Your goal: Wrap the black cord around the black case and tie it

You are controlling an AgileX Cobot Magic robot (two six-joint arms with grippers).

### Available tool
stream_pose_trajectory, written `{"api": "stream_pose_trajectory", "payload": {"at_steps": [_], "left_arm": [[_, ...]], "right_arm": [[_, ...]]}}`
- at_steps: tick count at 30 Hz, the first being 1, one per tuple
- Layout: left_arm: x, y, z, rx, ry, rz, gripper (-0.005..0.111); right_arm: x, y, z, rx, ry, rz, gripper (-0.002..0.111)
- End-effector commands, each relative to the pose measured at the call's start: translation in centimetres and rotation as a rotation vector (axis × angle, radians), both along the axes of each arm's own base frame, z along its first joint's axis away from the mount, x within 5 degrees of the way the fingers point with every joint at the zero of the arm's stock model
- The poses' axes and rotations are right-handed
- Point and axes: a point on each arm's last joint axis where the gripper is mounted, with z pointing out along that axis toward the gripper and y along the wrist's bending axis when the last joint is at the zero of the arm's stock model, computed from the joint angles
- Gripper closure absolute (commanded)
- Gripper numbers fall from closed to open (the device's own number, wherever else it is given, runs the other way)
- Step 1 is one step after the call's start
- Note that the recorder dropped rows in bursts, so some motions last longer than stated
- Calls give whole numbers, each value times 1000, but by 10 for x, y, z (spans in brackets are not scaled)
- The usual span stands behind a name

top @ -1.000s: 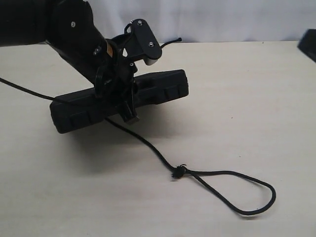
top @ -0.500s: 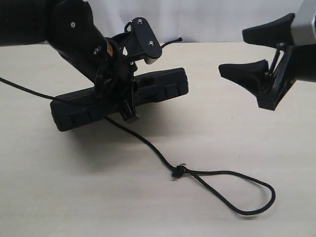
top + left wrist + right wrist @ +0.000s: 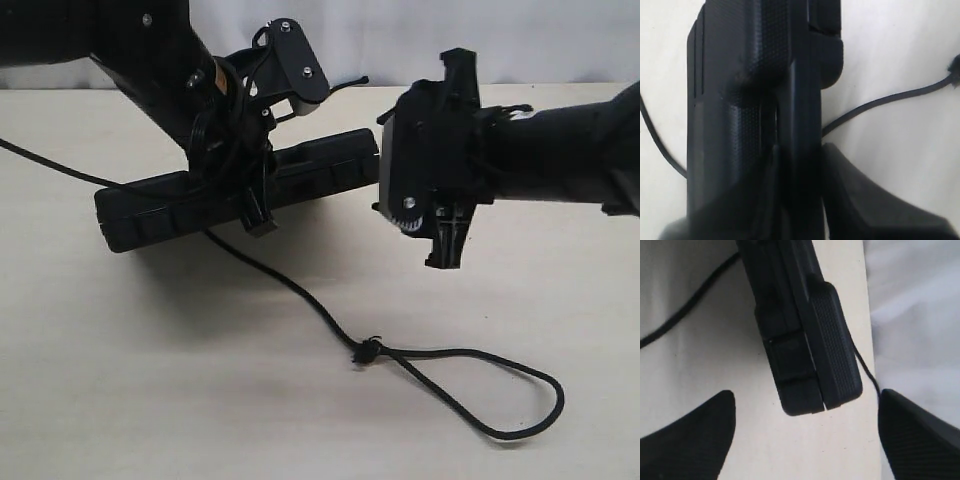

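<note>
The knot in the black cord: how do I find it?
Find the long black case over the pale table. Follow the black cord trailing from under it. The knot is its only fuzzy lump, where the cord closes into a loop.

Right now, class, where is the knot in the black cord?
In the exterior view the knot lies on the table, low and just right of centre, nearer the camera than the black case.

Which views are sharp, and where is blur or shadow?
Exterior view: sharp; the case casts a soft shadow on the table. Left wrist view: case slightly soft, left gripper's fingers blurred. Right wrist view: case end clear, right gripper's fingers out of focus.
</note>
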Motion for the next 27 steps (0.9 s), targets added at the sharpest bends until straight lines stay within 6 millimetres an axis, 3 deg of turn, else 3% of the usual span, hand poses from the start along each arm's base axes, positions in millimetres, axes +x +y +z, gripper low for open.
{"api": "stream_pose_trajectory", "payload": {"at_steps": [1, 5, 11, 19, 27], "left_arm": [[1, 2, 13, 17, -65, -27, 107], [1, 3, 13, 21, -62, -28, 107], [2, 2, 13, 18, -68, -28, 107], [2, 2, 14, 12, -77, -28, 107], [3, 1, 14, 7, -87, -29, 107]], "right_arm": [[6, 17, -11, -162, -148, 72, 34], [19, 20, -27, -214, -200, 17, 35], [24, 24, -45, -351, -245, 135, 35], [35, 21, -35, -329, -389, 19, 35], [27, 36, -35, -245, -356, 69, 35]]}}
